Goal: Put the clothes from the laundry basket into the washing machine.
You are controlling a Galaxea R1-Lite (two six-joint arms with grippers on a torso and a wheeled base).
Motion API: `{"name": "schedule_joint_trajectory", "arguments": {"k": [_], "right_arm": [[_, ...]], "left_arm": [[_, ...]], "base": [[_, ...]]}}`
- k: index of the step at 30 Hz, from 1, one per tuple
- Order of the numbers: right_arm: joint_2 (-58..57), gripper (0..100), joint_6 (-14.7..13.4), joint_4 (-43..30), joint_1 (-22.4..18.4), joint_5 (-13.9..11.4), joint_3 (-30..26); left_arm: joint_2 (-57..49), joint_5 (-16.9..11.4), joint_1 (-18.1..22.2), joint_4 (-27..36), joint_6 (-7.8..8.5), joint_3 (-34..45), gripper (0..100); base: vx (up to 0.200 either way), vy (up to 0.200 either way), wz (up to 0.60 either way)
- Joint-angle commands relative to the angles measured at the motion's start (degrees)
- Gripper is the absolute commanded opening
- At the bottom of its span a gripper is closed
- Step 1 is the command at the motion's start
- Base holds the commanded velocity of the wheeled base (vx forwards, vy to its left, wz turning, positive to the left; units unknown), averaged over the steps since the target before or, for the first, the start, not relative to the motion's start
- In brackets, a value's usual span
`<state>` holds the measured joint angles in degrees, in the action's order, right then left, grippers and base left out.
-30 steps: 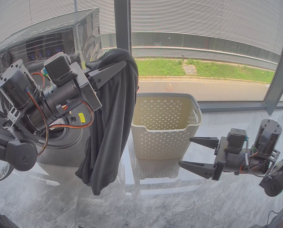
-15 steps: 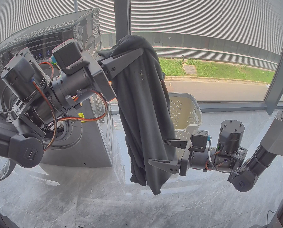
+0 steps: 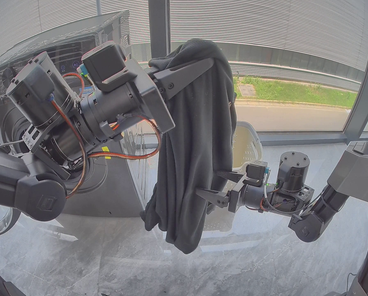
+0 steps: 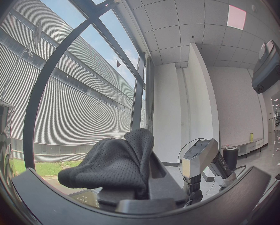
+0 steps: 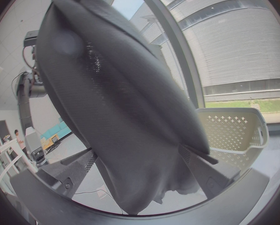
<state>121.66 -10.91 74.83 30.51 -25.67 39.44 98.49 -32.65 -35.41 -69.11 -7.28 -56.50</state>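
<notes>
The left gripper (image 3: 207,61) is raised high in front of the window (image 3: 295,29) and is clamped narrowly on the top fold of a dark grey garment (image 3: 192,144). The cloth bunches over the fingers there and hangs straight down from them in one long drape, its lower end clear of the grey marble floor (image 3: 241,268). Lower down, the right gripper (image 3: 207,183) is level with the bottom part of the drape. Its fingers are spread wide, one on each side of the cloth, and the fabric hangs between them without being pinched; the right wrist view shows the garment filling the gap between the two fingers. The cream, perforated laundry basket (image 3: 247,144) stands on the floor just behind the garment, which hides most of it. The part of its inside that shows is bare wall. The washing machine (image 3: 110,190) stands to the left of the basket, behind the left arm. The arm covers most of its round front opening, so what lies in the drum cannot be told.
</notes>
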Motion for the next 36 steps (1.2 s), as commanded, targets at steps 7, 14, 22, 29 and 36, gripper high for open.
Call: {"name": "schedule_joint_trajectory", "arguments": {"k": [7, 14, 22, 29, 36], "right_arm": [[-1.3, 100, -0.5, 0.1, -0.7, 0.6, -0.2], [-4.4, 100, -0.5, 0.0, -1.3, 3.5, -4.6], [-6.3, 100, -0.1, 0.0, -3.0, 3.5, -6.5], [-4.8, 100, 2.6, 0.0, -2.9, -3.9, -5.9], [2.2, 100, 5.3, 0.0, -0.2, -8.9, 1.3]], "left_arm": [[0.2, 0.0, -0.8, 0.0, -0.02, -0.1, 0], [1.3, 0.0, -0.5, -0.1, -0.02, -0.3, 0], [1.8, 0.0, -0.8, -0.1, 0.07, -0.8, 0], [1.6, 0.0, -1.1, -0.1, 0.07, -0.7, 0], [1.4, 0.0, -1.2, -0.1, -0.02, -0.8, 0]], "base": [[0.000, 0.000, 0.00], [0.000, 0.000, 0.00], [0.000, 0.000, 0.00], [0.000, 0.000, 0.00], [0.000, 0.000, 0.00]]}}
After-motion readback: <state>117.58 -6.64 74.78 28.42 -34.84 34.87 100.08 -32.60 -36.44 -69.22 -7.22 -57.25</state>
